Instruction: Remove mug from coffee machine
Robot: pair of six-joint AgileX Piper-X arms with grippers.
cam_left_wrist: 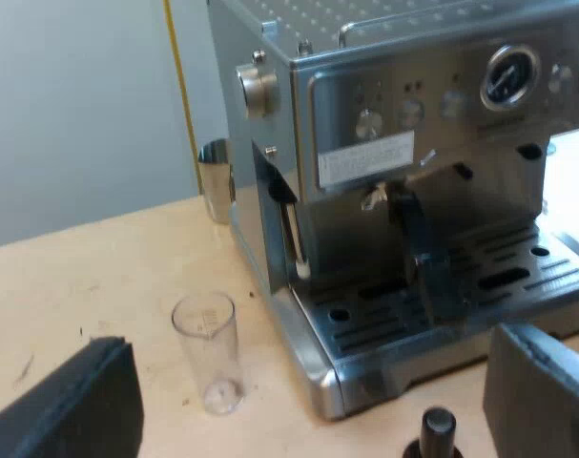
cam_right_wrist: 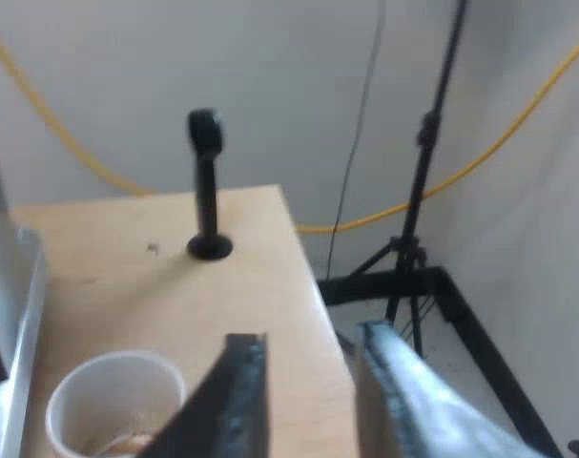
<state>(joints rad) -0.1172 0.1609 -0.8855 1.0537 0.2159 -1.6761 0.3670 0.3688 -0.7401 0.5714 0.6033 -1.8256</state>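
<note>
Where your mug [cam_right_wrist: 117, 405] stands: upright on the counter [cam_right_wrist: 175, 286], just beside the machine's [cam_left_wrist: 403, 172] base edge.
Mug look: white, open-topped, brownish bits inside.
Your right fingers [cam_right_wrist: 241, 401]: slightly apart, pinching nothing, poised over the counter's edge near the mug.
Your left fingers [cam_left_wrist: 70, 401]: spread wide, empty, facing the machine's front, with the glass [cam_left_wrist: 208, 353] and tamper [cam_left_wrist: 438, 429] close by.
</note>
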